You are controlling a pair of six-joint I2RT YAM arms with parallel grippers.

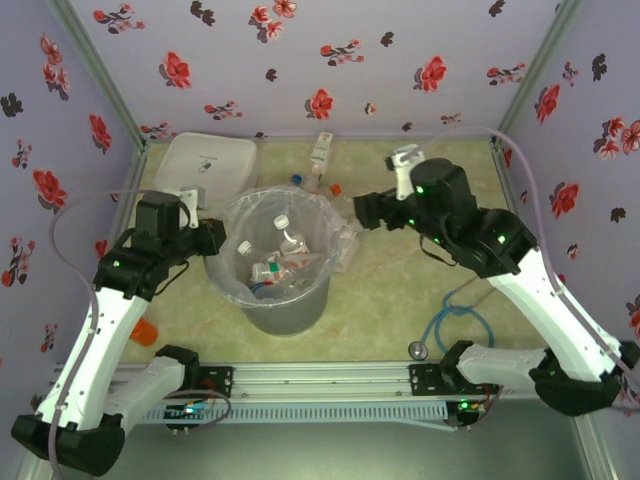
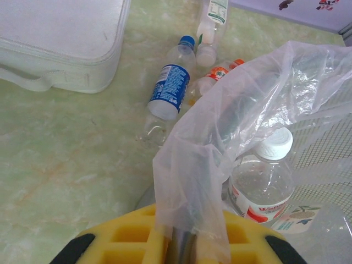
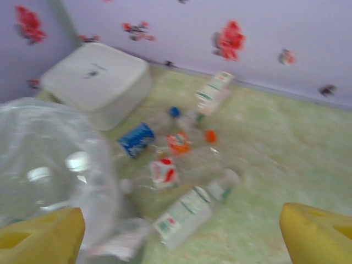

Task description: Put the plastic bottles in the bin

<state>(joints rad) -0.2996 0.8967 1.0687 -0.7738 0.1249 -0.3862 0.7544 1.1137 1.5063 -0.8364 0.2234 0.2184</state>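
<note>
**A:** Holding anything in your left gripper (image 2: 181, 245)?

**B:** Yes. It is clamped on the rim of the bin (image 1: 285, 310), at the bottom centre of my left wrist view. The crinkly clear bag (image 2: 247, 93) is pinched between my yellow pads (image 2: 126, 242).

**A:** And the right gripper (image 3: 181, 236)?

**B:** Spread wide, gripping nothing. One yellow fingertip (image 3: 38, 236) sits in each lower corner of my right wrist view. From overhead it hangs just right of the bin's rim.

**A:** Where are the plastic bottles (image 1: 283, 250)?

**B:** Several lie inside the bin, at the centre of the overhead frame. In my left wrist view a white-capped bottle (image 2: 264, 181) with a red label stands at lower right, just past the bag's fold. Others lie loose on the table (image 1: 400, 290) beyond the bin. A blue-labelled bottle (image 2: 170, 91) is at upper centre, with an orange-capped bottle (image 2: 217, 74) beside it. A green-and-white-labelled bottle (image 3: 190, 212) lies blurred at the lower centre of my right wrist view.

**A:** Anything else nearby?

**B:** A white lidded container (image 1: 205, 160) sits at the upper left of the overhead frame, near the back wall.
</note>
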